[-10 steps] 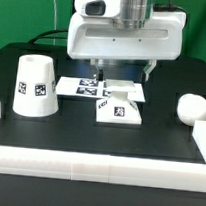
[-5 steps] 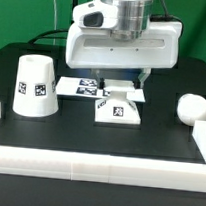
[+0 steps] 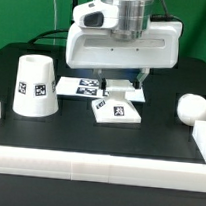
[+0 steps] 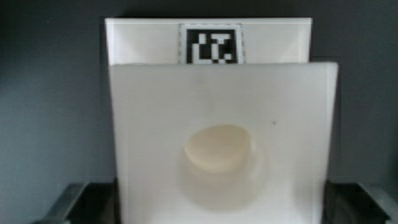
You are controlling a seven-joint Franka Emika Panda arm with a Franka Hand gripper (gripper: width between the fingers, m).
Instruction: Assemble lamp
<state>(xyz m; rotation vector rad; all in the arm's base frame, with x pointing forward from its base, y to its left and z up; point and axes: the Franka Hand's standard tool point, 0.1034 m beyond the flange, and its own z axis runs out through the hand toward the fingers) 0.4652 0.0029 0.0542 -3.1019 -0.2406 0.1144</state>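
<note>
I can read no words or numbers. Black-and-white square tags (image 4: 212, 46) stand on the matte white tapered shade (image 3: 35, 86) at nine o'clock, the low square white base (image 3: 117, 111) at centre, and the thin flat white marker board (image 3: 82, 86) at its eleven o'clock.

arm (image 3: 125, 6): wrist pointing down | hand (image 3: 122, 80): low, jaws closed on the base

Exterior view: the base (image 3: 116, 111) sits midway on the table (image 3: 98, 141), the shade (image 3: 35, 86) at its nine o'clock, the bulb (image 3: 193, 107) at three o'clock, the marker board (image 3: 80, 86) at eleven.
</note>
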